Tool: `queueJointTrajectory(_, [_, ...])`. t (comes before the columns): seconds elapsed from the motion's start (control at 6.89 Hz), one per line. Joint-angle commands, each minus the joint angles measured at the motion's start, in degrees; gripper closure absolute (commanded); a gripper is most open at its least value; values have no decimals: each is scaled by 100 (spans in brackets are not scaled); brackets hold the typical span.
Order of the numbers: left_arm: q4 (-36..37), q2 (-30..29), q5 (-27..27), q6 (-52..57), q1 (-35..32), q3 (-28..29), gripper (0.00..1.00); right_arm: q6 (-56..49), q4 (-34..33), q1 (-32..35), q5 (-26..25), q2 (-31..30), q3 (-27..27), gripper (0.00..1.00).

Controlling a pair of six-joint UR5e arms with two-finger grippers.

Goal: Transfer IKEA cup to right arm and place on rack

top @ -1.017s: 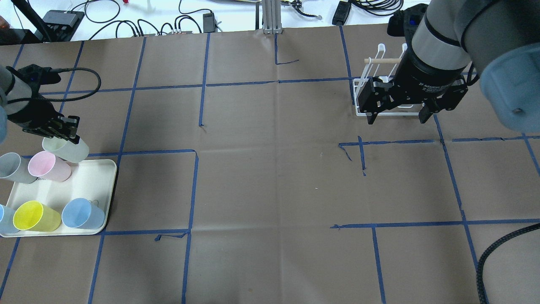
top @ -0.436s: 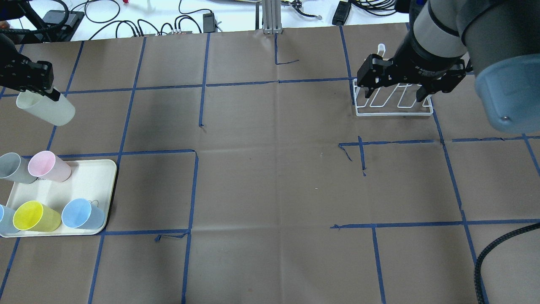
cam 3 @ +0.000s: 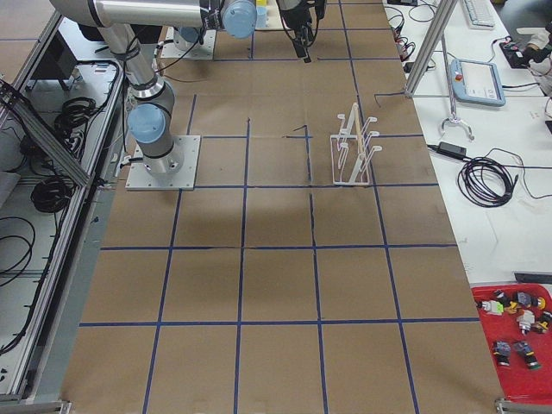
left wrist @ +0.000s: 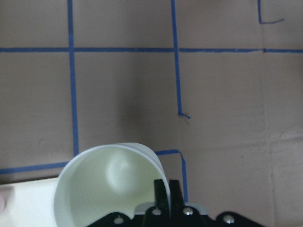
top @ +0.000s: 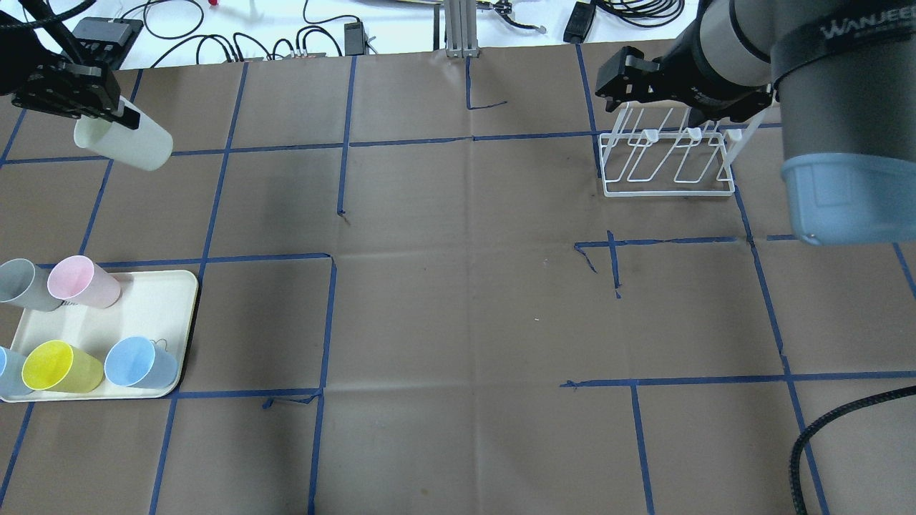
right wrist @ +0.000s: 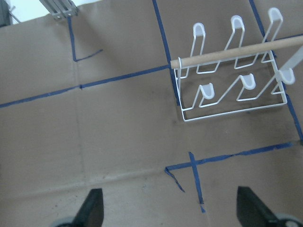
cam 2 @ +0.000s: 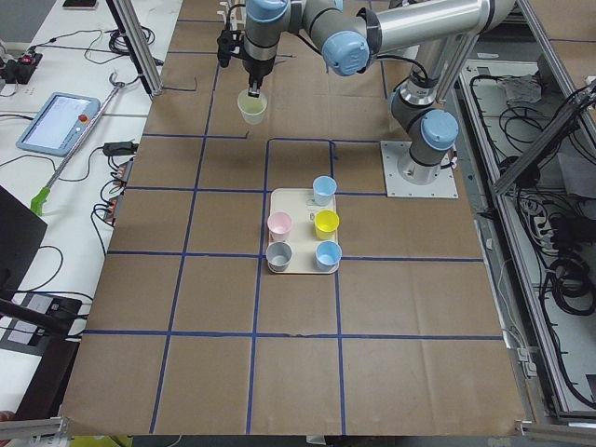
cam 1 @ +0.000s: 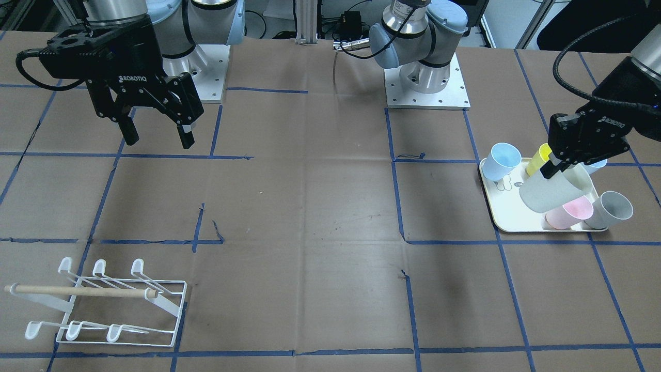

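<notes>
The left gripper (cam 1: pixel 553 166) is pinched tight on the rim of a pale cup (cam 1: pixel 550 194). The cup hangs tilted in the air, lifted off the tray (cam 1: pixel 508 219) where five coloured cups (top: pixel 136 361) sit. Across the table the right gripper (cam 1: pixel 157 138) hangs with its fingers spread wide, up above the white wire rack (cam 1: pixel 103 305).
</notes>
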Motion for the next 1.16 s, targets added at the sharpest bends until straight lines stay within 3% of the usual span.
queueJointTrajectory(0.0, [1517, 125, -1100, 130, -93, -756, 100, 1110, -930, -61, 643, 4, 331, 1])
queueJointTrajectory(0.15, [2370, 222, -1314, 167, -346, -1266, 100, 1569, -1230, -78, 1124, 4, 515, 1])
queueJointTrajectory(0.29, [3493, 180, -1481, 167, -610, -1750, 100, 2313, -1642, -79, 1181, -4, 682, 1])
queueJointTrajectory(0.44, [4400, 110, -2161, 219, -682, -2172, 100, 2947, -2342, -61, 1373, 4, 928, 1])
queueJointTrajectory(0.58, [5079, 126, -2342, 246, -735, -2638, 100, 3310, -2715, -52, 1497, -4, 1130, 1])
queueJointTrajectory(0.73, [5834, 170, -2857, 298, -796, -3156, 100, 3975, -3284, -35, 1507, 22, 1298, 1])
queueJointTrajectory(1.02, [7618, -39, -3684, 290, -920, -4097, 100, 5548, -5137, -26, 2110, 83, 2034, 1])
